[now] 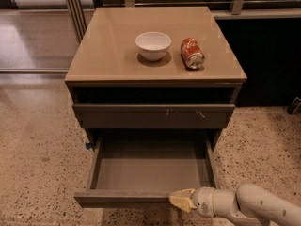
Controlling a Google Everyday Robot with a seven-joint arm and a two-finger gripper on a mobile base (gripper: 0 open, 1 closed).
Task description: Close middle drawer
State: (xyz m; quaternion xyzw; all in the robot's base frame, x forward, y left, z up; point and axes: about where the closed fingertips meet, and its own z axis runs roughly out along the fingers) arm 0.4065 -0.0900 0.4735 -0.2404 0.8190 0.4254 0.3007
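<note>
The middle drawer (150,171) is pulled far out of the cabinet. Its smooth grey tray is bare and its plain front panel (122,198) faces me at the bottom of the view. My gripper (181,200) comes in from the lower right on a white arm (249,206). Its pale tip lies against the right part of the drawer's front edge, outside the tray.
Above the open drawer is a closed drawer front with small pale scratches (154,114). On the cabinet top (108,55) stand a white bowl (153,45) and a red soda can lying on its side (192,53). Speckled floor surrounds the cabinet, and a dark wall is at the right.
</note>
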